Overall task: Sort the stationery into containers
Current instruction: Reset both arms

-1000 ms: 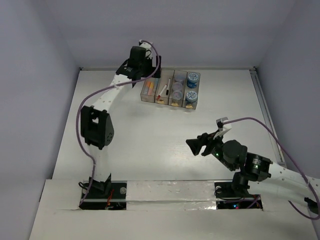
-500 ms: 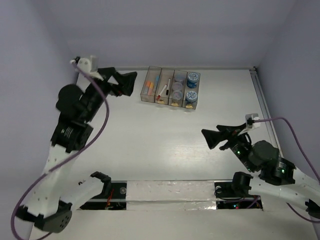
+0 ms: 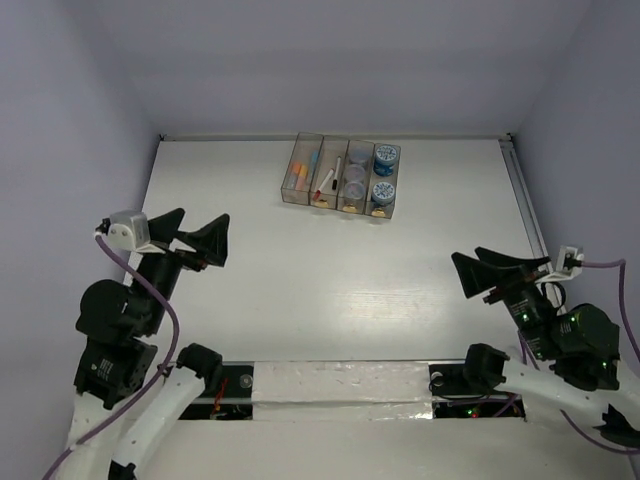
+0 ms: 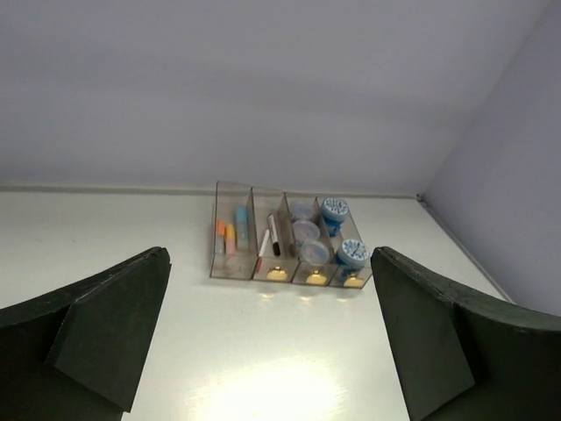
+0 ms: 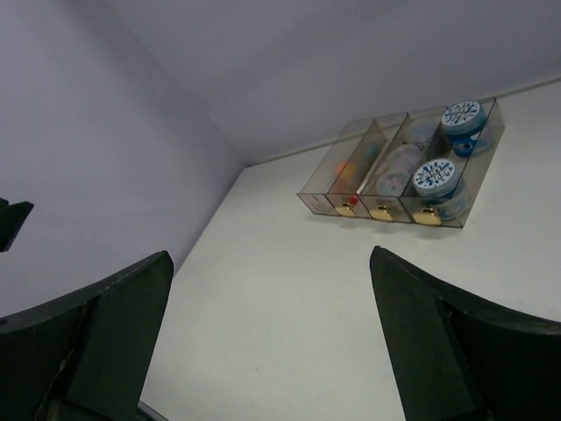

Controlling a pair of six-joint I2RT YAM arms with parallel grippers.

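Observation:
The four joined translucent bins (image 3: 292, 190) stand at the back middle of the table, also in the left wrist view (image 4: 232, 265) and the right wrist view (image 5: 320, 200). From the left they hold orange and blue erasers (image 3: 299, 172), pens (image 3: 329, 178), clear jars (image 3: 355, 176) and blue-patterned jars (image 3: 386, 155). My left gripper (image 3: 198, 238) is open and empty, raised at the near left, far from the bins. My right gripper (image 3: 470, 267) is open and empty, raised at the near right.
The white table (image 3: 330, 270) has walls at the back and both sides. A metal rail (image 3: 525, 205) runs along the right edge. A taped strip (image 3: 340, 382) lies along the near edge between the arm bases.
My left arm has swung back from the bins to the near left. My right arm has drawn back toward the near right. Both stay open and empty.

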